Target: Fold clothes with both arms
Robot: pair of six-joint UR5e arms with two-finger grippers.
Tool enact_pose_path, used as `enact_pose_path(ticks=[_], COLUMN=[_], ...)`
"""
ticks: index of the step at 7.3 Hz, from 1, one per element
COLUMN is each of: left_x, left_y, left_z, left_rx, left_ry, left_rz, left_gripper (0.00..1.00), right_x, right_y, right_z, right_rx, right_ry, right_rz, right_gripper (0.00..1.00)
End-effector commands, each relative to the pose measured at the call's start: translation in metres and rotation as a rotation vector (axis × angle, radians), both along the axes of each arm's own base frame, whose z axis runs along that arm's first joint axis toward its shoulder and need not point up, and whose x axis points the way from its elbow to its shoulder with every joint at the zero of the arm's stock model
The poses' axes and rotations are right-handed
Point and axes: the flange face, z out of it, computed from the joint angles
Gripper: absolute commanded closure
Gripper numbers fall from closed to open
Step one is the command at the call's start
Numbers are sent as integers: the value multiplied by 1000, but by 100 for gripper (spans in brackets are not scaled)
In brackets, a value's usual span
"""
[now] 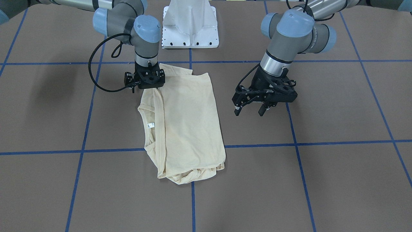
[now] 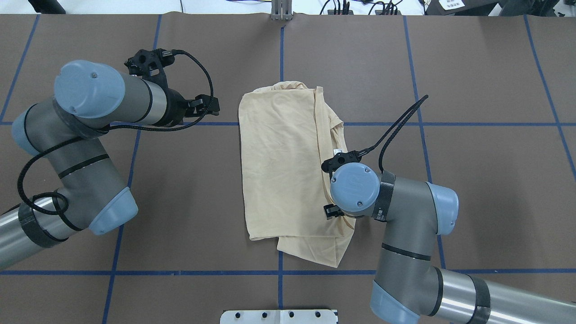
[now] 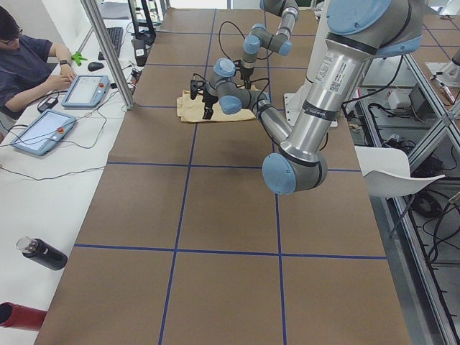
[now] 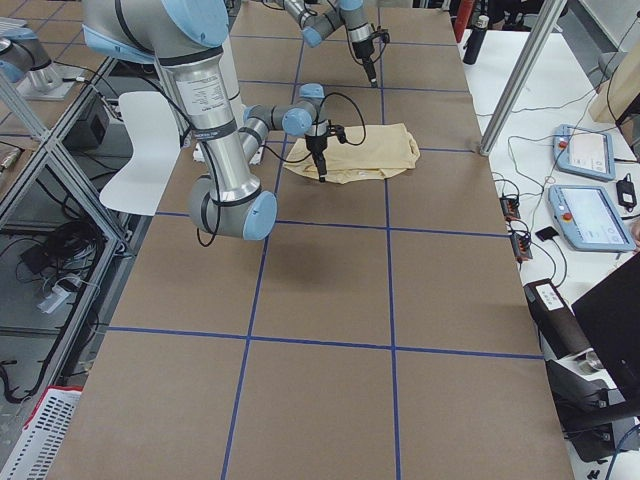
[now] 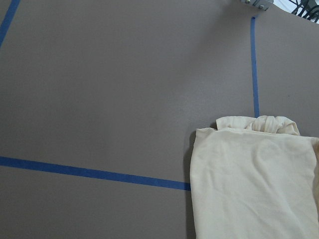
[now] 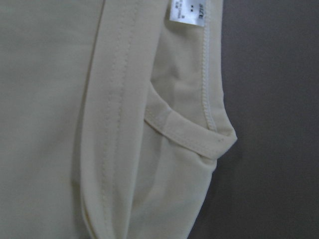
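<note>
At the centre of the tabletop (image 1: 322, 180), straddling the middle tape line (image 1: 193, 206), the shirt (image 1: 190, 122) lies folded into one long panel, with the sleeves out of sight and the print not showing. The neckline (image 1: 151, 112) and label (image 1: 150, 125) sit on the long edge on my right arm's side. The far end (image 1: 193, 175) is bunched and an under-layer (image 2: 315, 254) pokes out at the robot end, so the stack isn't square. The right tool (image 1: 147, 83) is down at that neckline edge, toward the robot end. Its wrist view is all collar seam and label, so it's very low, probably there to pin or pinch the edge for the next fold. Its fingers are apart, not clamped on cloth. The left tool (image 1: 250, 109) hangs over bare tabletop beside the opposite long edge, clear of the fabric, fingers apart and nothing held. Its wrist view frames the bunched far corner, so I read it as lined up for that corner. My call: first folds are done and halving the panel is pending, and I'd want both tools on matching corners first. Risk: it's a thin knit, so a pinch may take only the top layer and drag the stack out of line.
</note>
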Motion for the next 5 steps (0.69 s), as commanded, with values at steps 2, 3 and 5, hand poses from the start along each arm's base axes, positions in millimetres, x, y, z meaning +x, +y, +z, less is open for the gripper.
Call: enact_pose_path(ticks=[2,3,5], left_x=[9,11,11], left_y=[0,1,1], left_z=[-1,-1,-1], left_rx=[0,-2,1], left_ry=[-3,-2,-3], left_rz=[7,9,11], left_gripper=[0,0,0], right_x=[18,26,33], right_y=[-12,-11,-16], right_z=[12,22,28], right_rx=[15,11,10], right_ry=[13,22,29], right_rz=[-5,-6,6], right_gripper=[0,0,0])
